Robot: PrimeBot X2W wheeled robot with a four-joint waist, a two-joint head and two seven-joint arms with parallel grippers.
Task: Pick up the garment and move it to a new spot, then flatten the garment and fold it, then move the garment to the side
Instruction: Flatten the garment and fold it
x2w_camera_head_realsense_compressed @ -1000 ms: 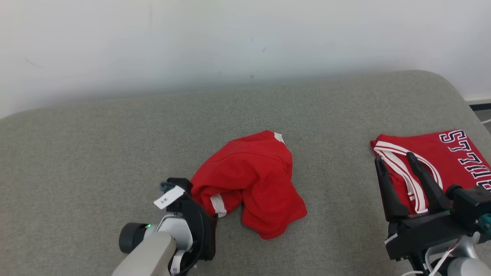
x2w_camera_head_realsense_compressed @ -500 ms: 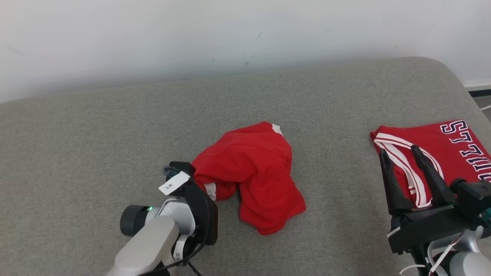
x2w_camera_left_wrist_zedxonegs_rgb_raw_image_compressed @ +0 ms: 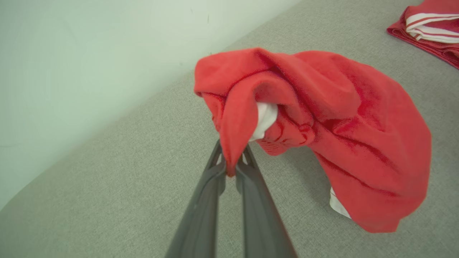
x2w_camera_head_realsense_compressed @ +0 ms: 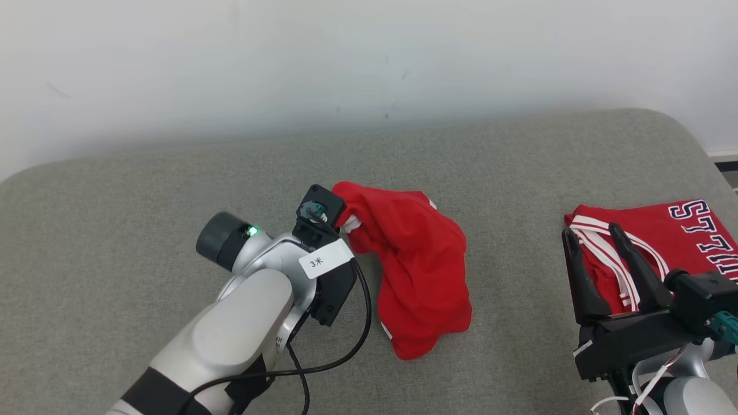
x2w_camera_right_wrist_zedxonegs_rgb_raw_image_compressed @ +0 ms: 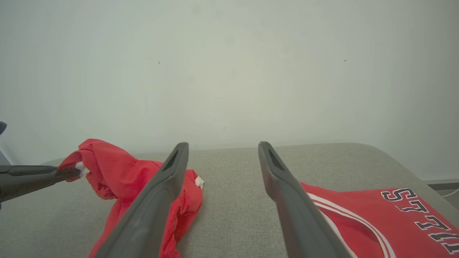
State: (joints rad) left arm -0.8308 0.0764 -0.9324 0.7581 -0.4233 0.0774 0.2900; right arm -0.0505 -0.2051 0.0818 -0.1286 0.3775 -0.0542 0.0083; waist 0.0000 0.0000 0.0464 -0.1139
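The left gripper had its fingers clamped on the red garment's edge, half raised mid-surface. The right gripper waited, fingers apart. Moving, flattening and folding all remained.

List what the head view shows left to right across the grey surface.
left gripper, fingers shut on the cloth's edge → crumpled red garment → folded red jersey

A broad grey fabric surface (rounded at its far corners) is set against a plain white wall, which is marked by a few small dark specks. A dark skirting strip is seen at the far right.
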